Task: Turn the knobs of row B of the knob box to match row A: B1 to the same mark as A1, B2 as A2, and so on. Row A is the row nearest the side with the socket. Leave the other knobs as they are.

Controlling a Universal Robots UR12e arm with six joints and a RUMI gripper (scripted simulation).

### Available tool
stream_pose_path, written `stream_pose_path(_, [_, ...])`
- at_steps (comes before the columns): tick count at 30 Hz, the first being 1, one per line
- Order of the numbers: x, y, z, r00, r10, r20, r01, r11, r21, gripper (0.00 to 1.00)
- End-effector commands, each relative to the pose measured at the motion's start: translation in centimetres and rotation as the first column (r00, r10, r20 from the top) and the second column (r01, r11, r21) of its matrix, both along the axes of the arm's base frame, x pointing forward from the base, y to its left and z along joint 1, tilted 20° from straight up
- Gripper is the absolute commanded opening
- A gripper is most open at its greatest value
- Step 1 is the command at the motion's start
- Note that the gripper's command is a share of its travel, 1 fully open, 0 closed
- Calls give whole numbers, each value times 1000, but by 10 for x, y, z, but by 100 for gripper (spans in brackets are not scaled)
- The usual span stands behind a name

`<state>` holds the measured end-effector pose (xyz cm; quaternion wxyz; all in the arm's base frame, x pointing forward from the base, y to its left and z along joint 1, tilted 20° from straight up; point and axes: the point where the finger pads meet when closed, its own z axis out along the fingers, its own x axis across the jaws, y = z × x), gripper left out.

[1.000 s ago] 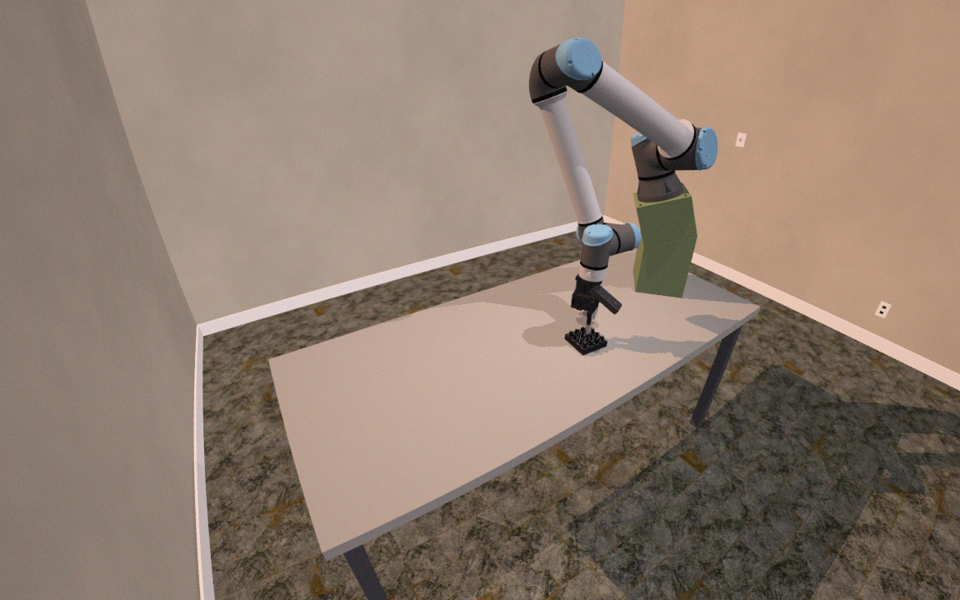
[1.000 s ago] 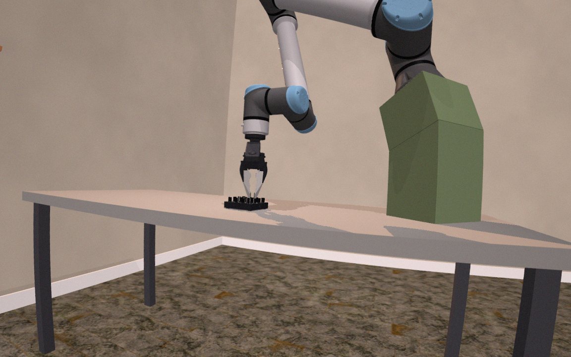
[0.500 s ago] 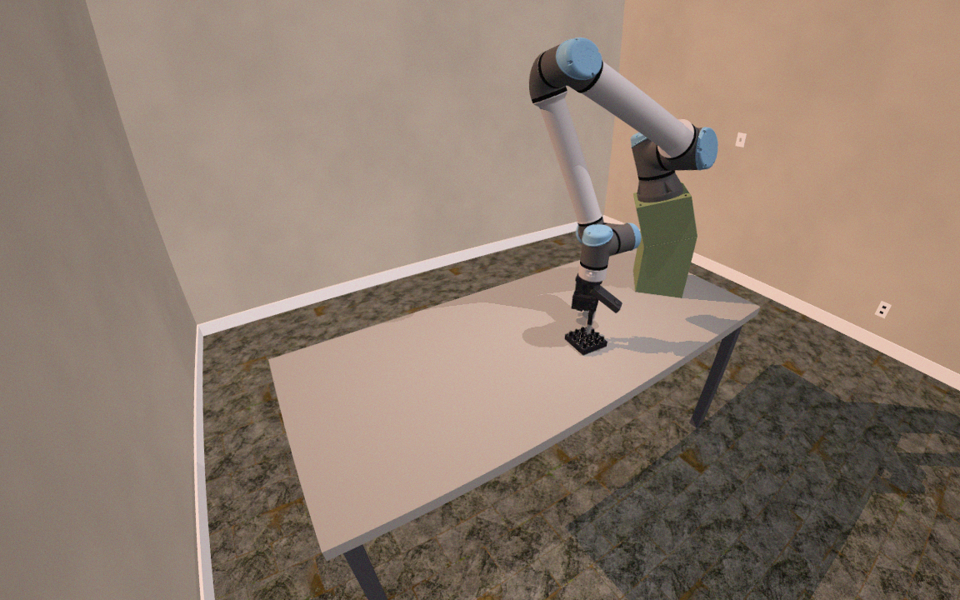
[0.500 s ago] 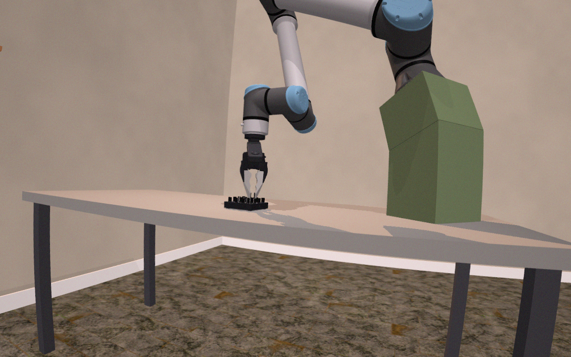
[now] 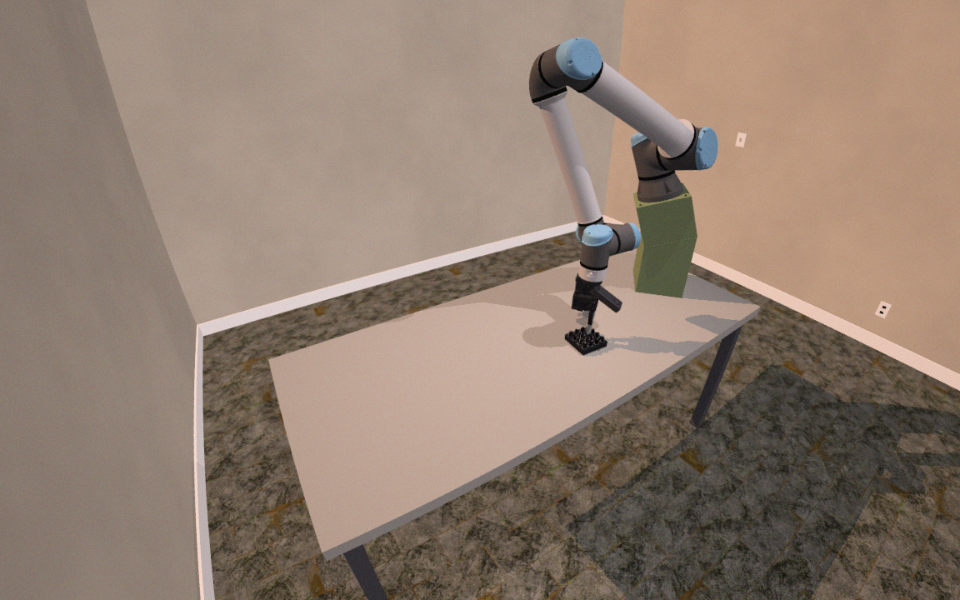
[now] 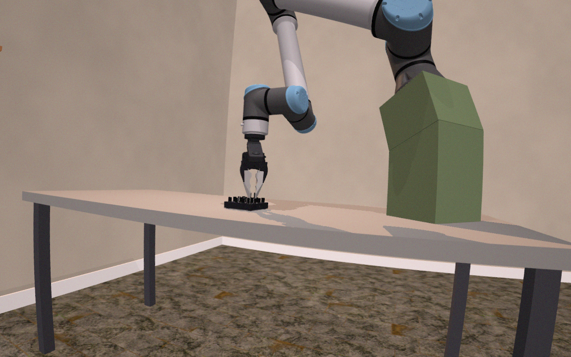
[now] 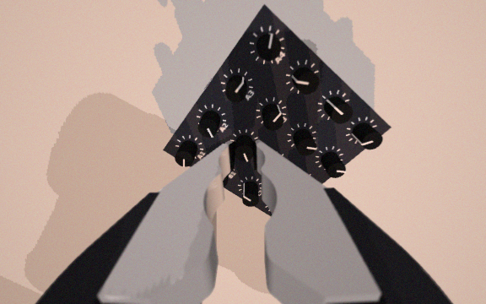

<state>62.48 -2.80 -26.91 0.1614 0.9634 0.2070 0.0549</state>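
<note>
The black knob box [image 5: 582,351] [image 6: 246,207] [image 7: 265,14] lies on the table. In the wrist view row A runs along its upper left side: A1 [image 7: 186,154] points down, A2 [image 7: 209,122] down and slightly right, A3 [image 7: 236,88] up-right, A4 [image 7: 268,46] up. My gripper [image 5: 589,330] [image 6: 252,196] [image 7: 244,143] points down and is shut on knob B2 [image 7: 243,143], whose line looks nearly parallel to A2's. B3 [image 7: 272,115] points up-right, B4 [image 7: 305,80] left. B1 is mostly hidden behind the left finger, C2 and D2 behind the right.
Knobs C1 [image 7: 250,193], C3 [image 7: 304,139] and D3 [image 7: 332,162] stand close around the fingers. The green pedestal [image 5: 664,246] [image 6: 433,173] carries the arm at one end of the table [image 5: 431,417] [image 6: 190,217]. The table's long edge is near the box.
</note>
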Motion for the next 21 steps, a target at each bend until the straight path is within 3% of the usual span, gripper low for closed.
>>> stream_pose_path(1, [0,0,0,1000,1,1,-1,1000,0,4])
stream_pose_path(9, [0,0,0,1000,1,1,-1,1000,0,4])
stream_pose_path(10, [0,0,0,1000,1,1,-1,1000,0,11])
stream_pose_path(21, [0,0,0,1000,1,1,-1,1000,0,11])
